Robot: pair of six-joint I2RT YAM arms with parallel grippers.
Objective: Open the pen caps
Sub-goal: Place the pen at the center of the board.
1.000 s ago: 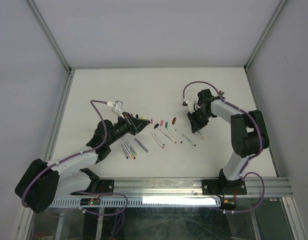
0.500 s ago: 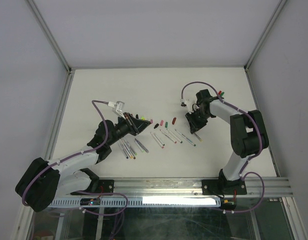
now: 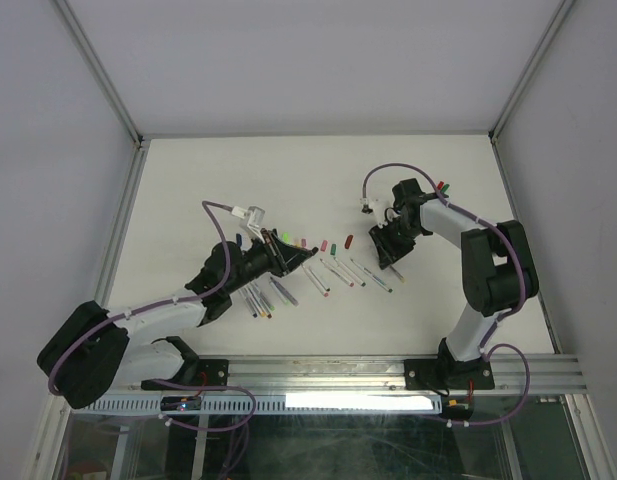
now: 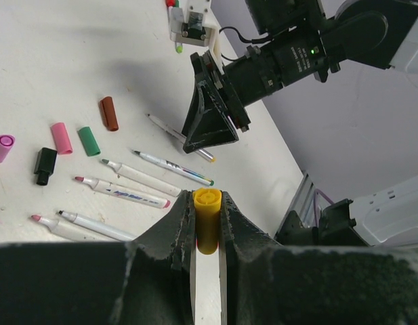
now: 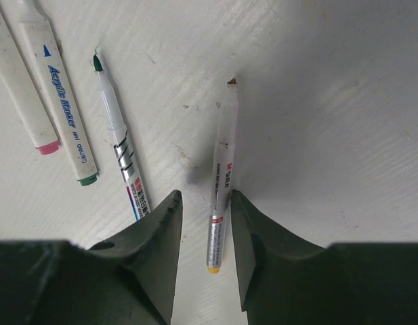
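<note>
**Left claw pinches a yellow cap; right claw stands parted over a thin pen**

The left arm [image 3: 158, 315] lies low, stretching from its base at 7 o'clock toward 2 o'clock. The left claw [image 4: 207, 200] is clenched on a yellow cap [image 4: 207, 229], with the cap's closed end poking out past the fingertips above the surface [image 3: 438, 180].

The right arm [image 3: 488, 270] rises from its base at 5 o'clock, folds at the elbow and reaches toward 9 o'clock. The right claw [image 5: 205, 198] points down at the surface with its jaws parted, grasping nothing. A thin pen [image 5: 221, 176] lies flat between them, close against the finger on the 3 o'clock side. Whether it touches that finger cannot be told.

Near the middle of the surface, between the two claws, loose caps lie in a loose row: a dark red cap [image 4: 109, 113], a green cap [image 4: 88, 141], a pink cap [image 4: 61, 137], a black cap [image 4: 44, 164] and a purple cap [image 4: 2, 147]. Uncapped pens [image 3: 338, 272] lie just toward 6 o'clock of them, and more pens [image 3: 260, 300] sit beside the left arm.

The surface is white and lightly scuffed. Pale walls [image 3: 48, 150] and aluminium posts [image 3: 98, 70] enclose it. A metal rail [image 3: 388, 372] runs along the near edge.
</note>
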